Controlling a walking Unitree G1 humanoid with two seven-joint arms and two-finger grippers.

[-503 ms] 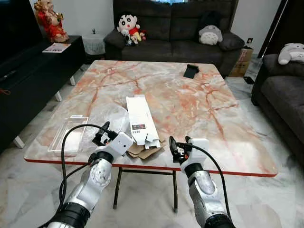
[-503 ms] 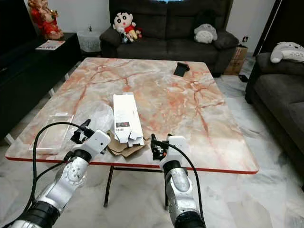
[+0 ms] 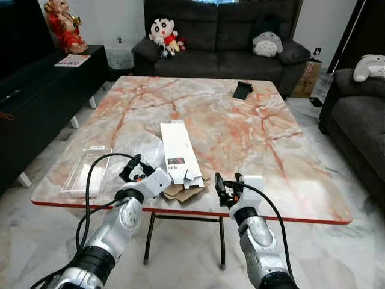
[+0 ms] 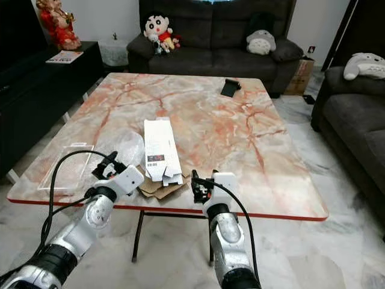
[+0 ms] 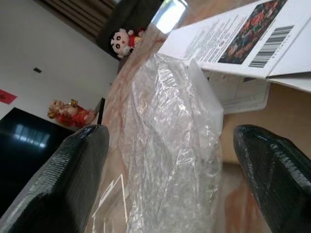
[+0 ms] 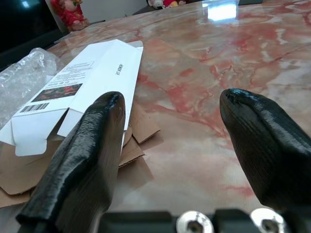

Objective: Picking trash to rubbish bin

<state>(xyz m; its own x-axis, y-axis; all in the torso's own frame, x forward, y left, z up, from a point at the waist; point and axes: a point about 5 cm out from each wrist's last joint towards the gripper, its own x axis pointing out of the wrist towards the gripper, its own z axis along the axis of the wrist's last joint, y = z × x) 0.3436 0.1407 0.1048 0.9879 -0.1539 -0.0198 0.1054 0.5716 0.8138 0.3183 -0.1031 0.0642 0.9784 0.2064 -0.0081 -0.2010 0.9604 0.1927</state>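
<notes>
On the marble table [image 3: 252, 132], a flattened white carton [image 3: 178, 150] lies on brown cardboard [image 3: 183, 190] near the front edge. Crumpled clear plastic wrap [image 3: 141, 147] sits just left of the carton. An empty clear plastic tray [image 3: 87, 170] rests at the front left corner. My left gripper [image 3: 133, 168] is open at the front edge and faces the plastic wrap [image 5: 170, 145], which lies between its fingers [image 5: 63, 179] without touching them. My right gripper [image 3: 221, 186] is open at the edge right of the cardboard [image 6: 136, 131], holding nothing, with the carton [image 6: 87, 77] ahead.
A small black object [image 3: 242, 90] lies at the table's far side. A dark sofa [image 3: 222, 54] with plush toys stands behind, a black TV cabinet [image 3: 42, 84] on the left, and an armchair [image 3: 355, 120] on the right. Marble floor surrounds the table.
My left gripper has edged slightly forward and right toward the plastic wrap. The right arm and the things on the table have not moved.
</notes>
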